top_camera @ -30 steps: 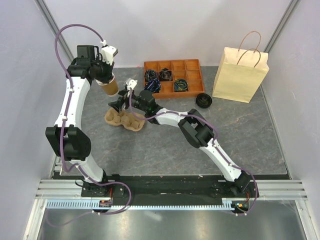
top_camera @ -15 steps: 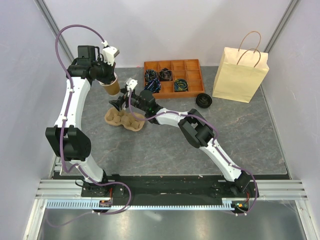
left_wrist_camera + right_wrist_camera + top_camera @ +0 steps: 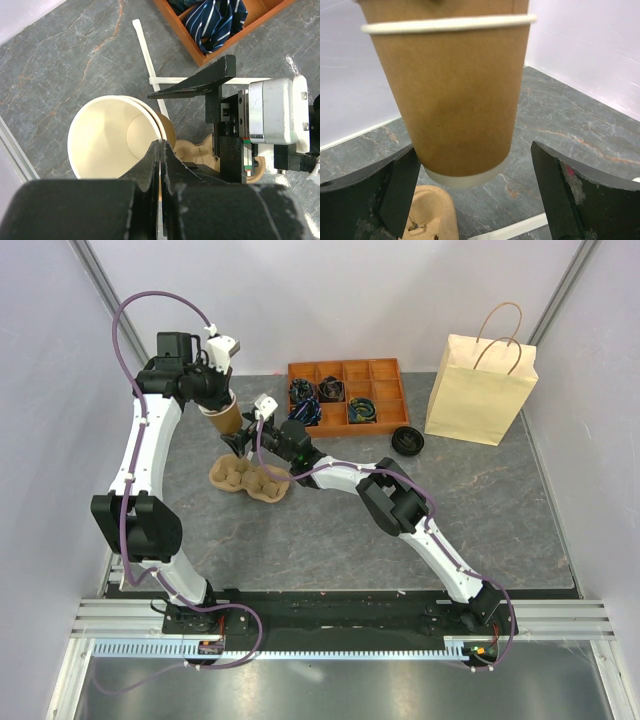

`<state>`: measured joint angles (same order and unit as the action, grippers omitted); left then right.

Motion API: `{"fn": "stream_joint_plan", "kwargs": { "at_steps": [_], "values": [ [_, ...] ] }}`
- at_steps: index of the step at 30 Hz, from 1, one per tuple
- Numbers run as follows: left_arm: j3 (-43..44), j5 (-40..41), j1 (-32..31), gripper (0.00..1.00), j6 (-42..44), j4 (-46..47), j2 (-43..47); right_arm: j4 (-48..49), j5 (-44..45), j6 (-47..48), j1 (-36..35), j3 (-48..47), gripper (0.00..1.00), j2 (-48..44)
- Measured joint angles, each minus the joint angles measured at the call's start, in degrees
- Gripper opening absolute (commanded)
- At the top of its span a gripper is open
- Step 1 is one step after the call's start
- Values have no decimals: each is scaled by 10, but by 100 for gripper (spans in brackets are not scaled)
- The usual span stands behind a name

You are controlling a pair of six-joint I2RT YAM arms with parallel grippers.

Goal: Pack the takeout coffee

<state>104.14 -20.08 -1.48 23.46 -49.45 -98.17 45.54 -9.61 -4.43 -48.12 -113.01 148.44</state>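
Observation:
My left gripper is shut on the rim of a lidless brown paper cup, cream inside, and holds it upright above the table. A second rim around it suggests two nested cups. My right gripper is open, and its fingers stand on either side of the cup's base without touching it. The tan pulp cup carrier lies just below. No takeout coffee with a lid on shows in any view.
A loose black lid lies near the paper bag at the back right. A wooden compartment tray with dark items sits at the back. White stir sticks lie beside it.
My left arm has shifted the cup only slightly to the right and holds it between the right gripper's open fingers. The right arm has barely moved.

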Motion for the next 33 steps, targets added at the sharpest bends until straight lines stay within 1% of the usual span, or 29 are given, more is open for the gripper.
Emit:
{"fn": "stream_joint_plan", "kwargs": {
  "at_steps": [3,6,7,9,13,17,30,33],
  "values": [
    [-1,0,0,2,0,-3,0,5,-10,3,0,0,94,0],
    [-1,0,-1,2,-1,-5,0,8,-23,10,0,0,85,0],
    [-1,-1,-1,2,-1,-6,0,8,-27,13,0,0,80,0],
    [-1,-1,-2,2,-2,-8,0,8,-35,17,0,0,77,0],
    [3,0,-2,2,-3,-14,0,9,-42,21,-1,0,65,0],
    [14,2,-2,2,-3,-22,0,17,-43,26,0,1,60,0],
    [64,33,-3,2,-2,-51,0,46,-46,42,0,28,54,-24],
    [70,39,-3,2,-2,-55,0,47,-47,44,0,32,55,-26]
  ]
}}
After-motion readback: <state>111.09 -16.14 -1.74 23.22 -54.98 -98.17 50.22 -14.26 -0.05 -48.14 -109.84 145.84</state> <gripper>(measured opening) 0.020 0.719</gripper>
